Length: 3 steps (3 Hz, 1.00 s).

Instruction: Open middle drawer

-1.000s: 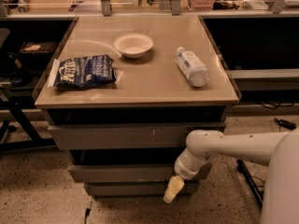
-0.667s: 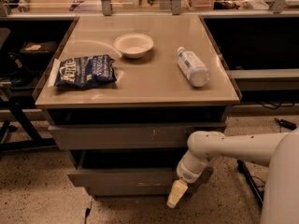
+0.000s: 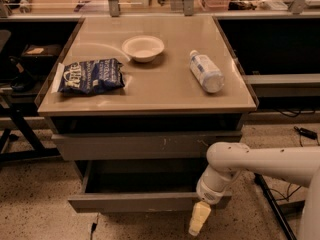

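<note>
While the middle drawer (image 3: 145,202) stands partly out, its front running left-right, the gripper (image 3: 199,219) hangs just below that front's right end; its hold cannot be told.

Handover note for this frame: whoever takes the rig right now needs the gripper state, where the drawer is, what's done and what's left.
Gripper: low, at the right end of the middle drawer's front, pointing down. I cannot tell whether it is touching the front.
Middle drawer: pulled well out below the scuffed top drawer front, tray interior exposed.
Done: the drawer looks open.
Left: probably just backing the arm clear, or a further pull if full extension is wanted.
</note>
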Each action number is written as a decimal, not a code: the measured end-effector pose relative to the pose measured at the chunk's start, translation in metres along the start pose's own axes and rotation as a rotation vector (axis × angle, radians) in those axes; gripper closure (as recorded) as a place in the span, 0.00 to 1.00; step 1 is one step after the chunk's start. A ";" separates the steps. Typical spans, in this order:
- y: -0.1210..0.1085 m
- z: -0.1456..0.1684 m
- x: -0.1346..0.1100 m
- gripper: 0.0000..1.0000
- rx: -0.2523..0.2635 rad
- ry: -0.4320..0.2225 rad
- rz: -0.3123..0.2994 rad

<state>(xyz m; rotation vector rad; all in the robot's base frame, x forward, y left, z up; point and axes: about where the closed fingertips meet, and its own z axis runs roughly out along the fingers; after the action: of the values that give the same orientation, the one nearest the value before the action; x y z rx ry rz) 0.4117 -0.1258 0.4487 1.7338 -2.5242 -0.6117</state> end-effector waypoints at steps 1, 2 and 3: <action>0.015 -0.009 0.011 0.00 -0.033 -0.004 -0.009; 0.026 -0.013 0.020 0.00 -0.066 0.004 0.000; 0.027 -0.013 0.020 0.00 -0.068 0.005 0.000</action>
<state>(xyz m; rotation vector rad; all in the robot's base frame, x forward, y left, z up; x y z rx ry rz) 0.3832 -0.1402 0.4656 1.7114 -2.4697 -0.6835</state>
